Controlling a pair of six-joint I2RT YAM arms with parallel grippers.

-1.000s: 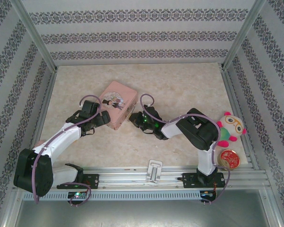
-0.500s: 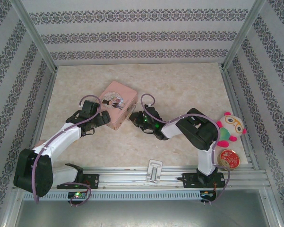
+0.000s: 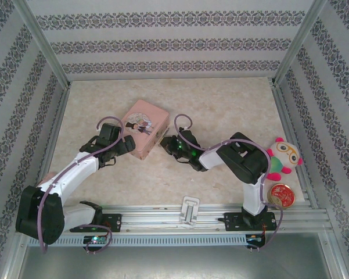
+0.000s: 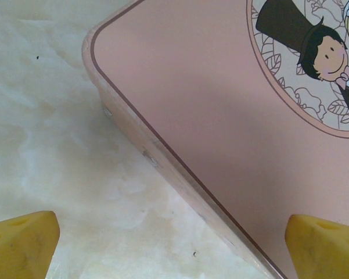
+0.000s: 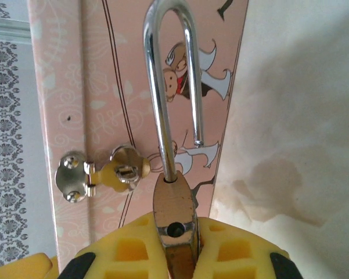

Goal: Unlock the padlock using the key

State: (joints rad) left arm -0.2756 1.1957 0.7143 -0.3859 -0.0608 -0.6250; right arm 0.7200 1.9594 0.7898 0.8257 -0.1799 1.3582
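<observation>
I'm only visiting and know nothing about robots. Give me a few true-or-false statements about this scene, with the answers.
1. The right gripper is shut on the tiny brass-coloured padlock. True.
2. The padlock's silver metal shackle is locked shut. False: one end hangs free of the body.
3. The left gripper has its yellow fingers pressed together. False: they stand wide apart, over the edge of the pink rectangular tin.
4. A colourful plush toy lies at the right edge of the marbled table. True.
</observation>
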